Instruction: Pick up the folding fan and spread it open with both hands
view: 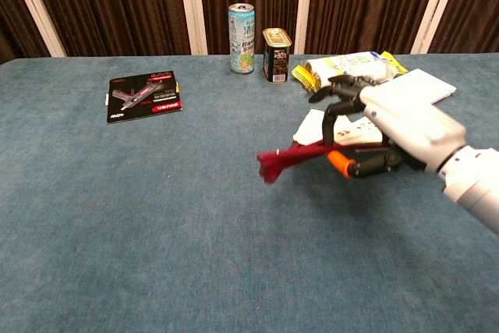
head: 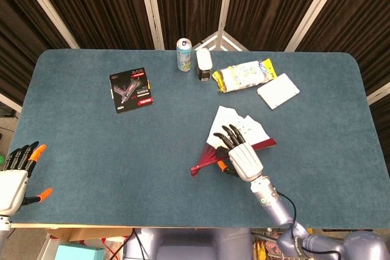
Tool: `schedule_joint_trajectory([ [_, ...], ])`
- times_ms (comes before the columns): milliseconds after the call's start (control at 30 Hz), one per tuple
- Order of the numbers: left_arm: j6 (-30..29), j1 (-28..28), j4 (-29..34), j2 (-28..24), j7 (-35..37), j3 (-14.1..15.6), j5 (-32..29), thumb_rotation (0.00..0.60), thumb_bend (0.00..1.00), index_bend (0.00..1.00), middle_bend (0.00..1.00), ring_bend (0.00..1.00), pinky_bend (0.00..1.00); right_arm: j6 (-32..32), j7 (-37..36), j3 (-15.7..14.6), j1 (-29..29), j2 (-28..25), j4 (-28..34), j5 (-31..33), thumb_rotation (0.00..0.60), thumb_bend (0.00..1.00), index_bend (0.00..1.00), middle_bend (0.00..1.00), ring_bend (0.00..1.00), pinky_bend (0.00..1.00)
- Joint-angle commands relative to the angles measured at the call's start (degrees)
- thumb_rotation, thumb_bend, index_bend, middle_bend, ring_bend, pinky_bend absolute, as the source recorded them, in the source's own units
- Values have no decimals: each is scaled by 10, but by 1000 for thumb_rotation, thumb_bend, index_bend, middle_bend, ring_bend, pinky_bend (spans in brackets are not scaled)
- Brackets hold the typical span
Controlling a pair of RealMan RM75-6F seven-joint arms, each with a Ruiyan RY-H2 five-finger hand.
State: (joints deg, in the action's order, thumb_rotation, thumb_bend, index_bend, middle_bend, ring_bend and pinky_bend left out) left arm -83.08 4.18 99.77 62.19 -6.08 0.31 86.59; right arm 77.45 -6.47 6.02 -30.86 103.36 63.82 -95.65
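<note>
The folding fan (head: 228, 117), white paper on dark red ribs, is partly spread and held above the blue table (head: 91, 150). My right hand (head: 244, 159) grips it from above, fingers over the ribs and the orange-tipped thumb beneath. In the chest view the fan (view: 292, 155) hangs clear of the cloth, its red pivot end pointing left out of the right hand (view: 401, 126). My left hand (head: 15, 175) hovers with fingers apart and nothing in it at the table's near left corner, far from the fan; the chest view does not show it.
A black booklet (head: 130, 89) lies at the back left. Along the far edge stand a light drink can (head: 183, 55) and a dark can (head: 203, 64), with a yellow-and-white snack bag (head: 245, 75) and a white box (head: 278, 91) to their right.
</note>
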Motion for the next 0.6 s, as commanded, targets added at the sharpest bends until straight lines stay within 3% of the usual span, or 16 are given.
schedule_joint_trajectory([
  [33,1,4,8,-3,-6,-3,3,600,0,0,0,0,0,-14,36,35,-16,-38,63,23,600,544,683,221,34,0],
  [300,22,40,53,-21,-35,-36,-5,600,22,30,0,0,0,-58,118,122,-55,-94,197,87,600,547,696,226,34,0],
  [600,78,111,96,-11,-98,-94,-50,600,123,102,0,0,0,-92,198,182,-92,-117,271,150,600,548,711,239,34,0],
])
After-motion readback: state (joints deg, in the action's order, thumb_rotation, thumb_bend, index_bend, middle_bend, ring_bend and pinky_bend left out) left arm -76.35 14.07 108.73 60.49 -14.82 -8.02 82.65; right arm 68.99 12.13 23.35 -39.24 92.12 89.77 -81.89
